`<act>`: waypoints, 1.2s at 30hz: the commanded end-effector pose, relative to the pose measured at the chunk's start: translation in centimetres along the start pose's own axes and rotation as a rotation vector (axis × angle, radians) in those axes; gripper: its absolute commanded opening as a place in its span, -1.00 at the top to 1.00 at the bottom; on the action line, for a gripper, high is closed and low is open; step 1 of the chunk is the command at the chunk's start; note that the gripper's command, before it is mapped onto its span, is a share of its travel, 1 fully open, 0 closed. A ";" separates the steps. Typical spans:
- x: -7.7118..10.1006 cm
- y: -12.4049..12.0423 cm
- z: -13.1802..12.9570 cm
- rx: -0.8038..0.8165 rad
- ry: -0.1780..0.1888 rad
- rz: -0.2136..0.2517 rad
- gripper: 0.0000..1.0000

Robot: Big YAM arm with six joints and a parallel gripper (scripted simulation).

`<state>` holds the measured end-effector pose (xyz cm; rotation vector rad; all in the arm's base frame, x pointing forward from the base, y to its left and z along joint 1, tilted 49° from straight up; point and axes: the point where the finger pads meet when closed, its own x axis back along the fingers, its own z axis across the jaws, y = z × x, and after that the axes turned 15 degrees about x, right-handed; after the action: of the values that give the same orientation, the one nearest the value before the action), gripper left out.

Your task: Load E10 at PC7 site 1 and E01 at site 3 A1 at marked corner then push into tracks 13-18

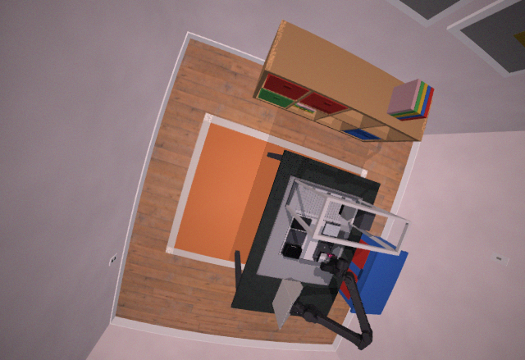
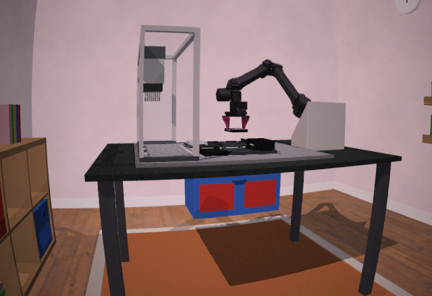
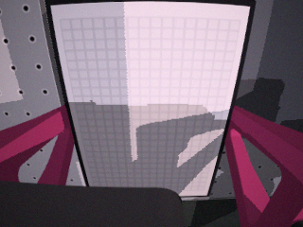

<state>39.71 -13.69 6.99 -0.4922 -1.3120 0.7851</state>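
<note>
My gripper [image 2: 235,125] is shut on the 384-well plate E10 [image 2: 235,130], gripping its two long sides. I hold it level, well above the deck. In the wrist view the plate [image 3: 151,95] fills the frame: a pale top with a fine grid of wells and a dark rim, between my magenta fingers. The carrier PC7 [image 2: 223,144] lies on the apron below me. A pale plate [image 1: 330,230] sits at its end towards the rails. The black deep-well block E07 [image 1: 292,250] stands on the nearest nest.
The instrument's tall white frame [image 2: 169,90] with a pipetting head [image 2: 153,73] stands over the rails at the left. A grey housing [image 2: 319,125] covers my arm's base at the right. The perforated deck plate [image 3: 19,44] shows beside the held plate.
</note>
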 end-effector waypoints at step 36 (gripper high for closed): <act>-4.3 -1.0 -1.1 -0.009 -0.029 0.008 1.00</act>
<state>39.62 -17.60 3.91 -0.4945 -1.3158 0.7844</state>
